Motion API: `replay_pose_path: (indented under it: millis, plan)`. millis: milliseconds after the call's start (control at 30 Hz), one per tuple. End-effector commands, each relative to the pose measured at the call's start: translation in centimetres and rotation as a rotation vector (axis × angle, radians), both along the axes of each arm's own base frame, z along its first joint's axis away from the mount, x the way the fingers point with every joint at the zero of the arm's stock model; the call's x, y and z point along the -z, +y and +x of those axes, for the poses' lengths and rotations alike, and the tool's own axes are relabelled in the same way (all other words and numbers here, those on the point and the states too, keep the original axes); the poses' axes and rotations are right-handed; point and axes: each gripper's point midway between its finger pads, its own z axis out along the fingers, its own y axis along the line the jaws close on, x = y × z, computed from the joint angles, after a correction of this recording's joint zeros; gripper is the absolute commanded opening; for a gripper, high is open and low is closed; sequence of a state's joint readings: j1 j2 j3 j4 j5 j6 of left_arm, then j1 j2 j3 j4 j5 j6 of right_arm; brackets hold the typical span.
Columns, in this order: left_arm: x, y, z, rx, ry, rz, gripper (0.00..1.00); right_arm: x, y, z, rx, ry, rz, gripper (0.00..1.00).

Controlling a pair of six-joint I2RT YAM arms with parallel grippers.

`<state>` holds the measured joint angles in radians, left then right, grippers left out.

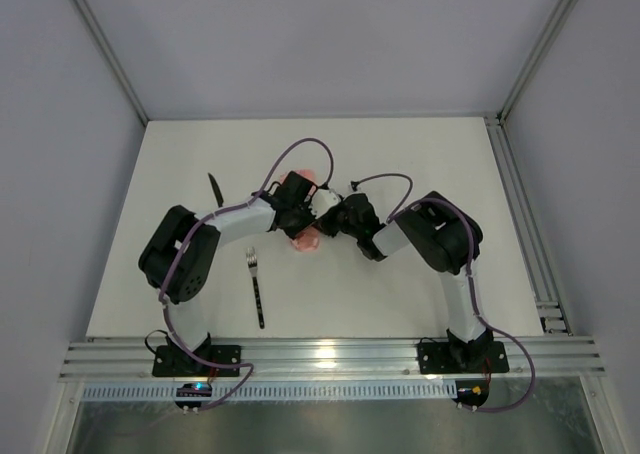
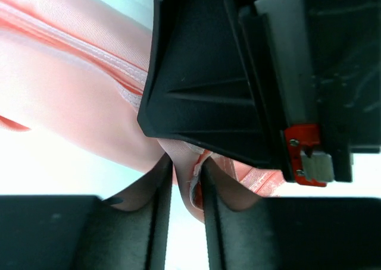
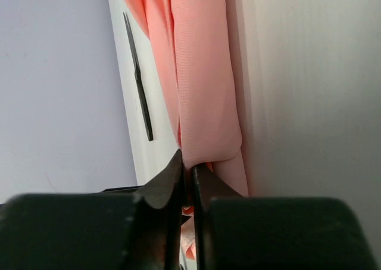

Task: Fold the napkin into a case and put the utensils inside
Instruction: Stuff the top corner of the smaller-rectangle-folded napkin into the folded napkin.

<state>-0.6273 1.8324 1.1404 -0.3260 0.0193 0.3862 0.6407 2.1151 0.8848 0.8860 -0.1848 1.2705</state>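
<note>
The pale-pink napkin (image 1: pixel 307 240) lies folded in long layers at the table's middle, mostly hidden under both wrists; no case shape shows. My right gripper (image 3: pixel 189 172) is shut on a rounded napkin fold (image 3: pixel 202 74). My left gripper (image 2: pixel 186 175) faces it, jaws slightly apart around a hemmed napkin edge (image 2: pixel 193 190), with white table showing in the gap. The right gripper's black body (image 2: pixel 238 74) fills the left wrist view just beyond. The fork (image 1: pixel 257 284) lies near the left arm. The black knife (image 1: pixel 214 189) lies at the far left, and the right wrist view shows this knife (image 3: pixel 138 79) too.
The white table (image 1: pixel 430 164) is ringed by grey walls, with a metal rail (image 1: pixel 530 234) along its right edge. Both forearms crowd the middle, and the left arm's elbow (image 1: pixel 180 259) stands close to the fork.
</note>
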Motion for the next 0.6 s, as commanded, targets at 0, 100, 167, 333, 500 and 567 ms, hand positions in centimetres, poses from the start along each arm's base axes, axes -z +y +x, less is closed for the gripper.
replay_pose_path:
  millis: [0,100,167,333,500,567]
  plan:
    - [-0.4,-0.9,0.3,0.04,-0.021,-0.018,0.28,-0.4,0.8,0.2,-0.006,-0.015,0.028,0.04]
    - [-0.8,-1.5,-0.5,0.085,0.004,-0.051,0.38,0.4,0.1,0.1,0.02,-0.001,0.03,0.04]
    - [-1.3,-1.7,-0.9,0.105,0.02,-0.064,0.41,0.7,-0.2,0.1,0.031,-0.004,0.032,0.04]
    - [-2.9,-1.1,-0.8,0.078,-0.003,-0.051,0.48,0.8,-0.5,0.2,0.048,-0.024,0.04,0.04]
    - [-4.0,0.0,-1.0,0.054,-0.011,-0.045,0.54,-0.2,-0.6,0.3,0.044,-0.071,0.04,0.04]
    - [-4.5,0.3,-1.1,0.037,-0.023,-0.051,0.54,-0.6,-0.6,0.4,0.044,-0.078,0.042,0.04]
